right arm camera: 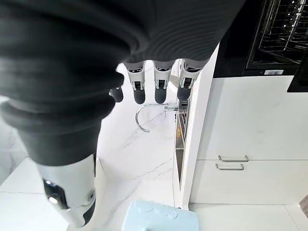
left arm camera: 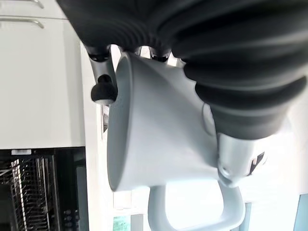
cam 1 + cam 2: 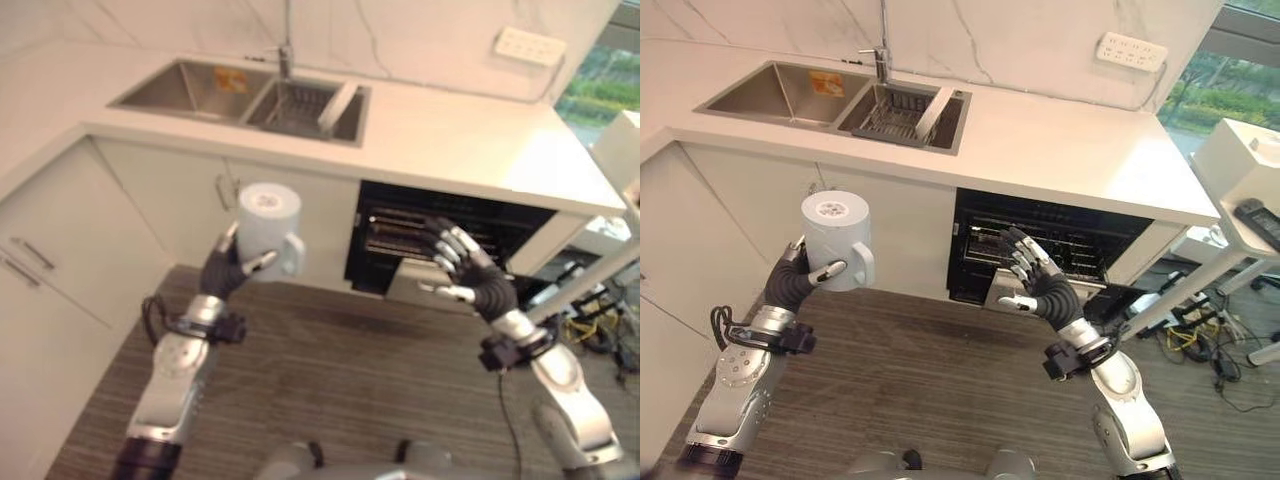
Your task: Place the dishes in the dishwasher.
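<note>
While the left hand (image 3: 792, 282) is raised in front of the white cabinet doors (image 3: 740, 200), its fingers and thumb are curled round one white mug (image 3: 835, 238), held upside down with its base uppermost and its handle turned toward the right hand. A round mark sits on the mug's base; its writing is too small to read.

Item: one right hand (image 3: 1050, 292), fingers spread and straight, holding nothing, raised just in front of the open dishwasher (image 3: 1060, 240).

Item: one dishwasher, dark inside, wire rack visible, set under the counter (image 3: 1060, 150) beyond the right hand. A small white label on its frame shows in the right wrist view; unreadable.

Item: one double sink (image 3: 835, 100), beyond the left hand, one faucet (image 3: 880, 55) behind it. One yellow item (image 3: 825, 83) lies in the far basin, one wire basket (image 3: 890, 112) in the near one.

Item: one white socket strip (image 3: 1130, 50) on the wall beyond the right hand.
</note>
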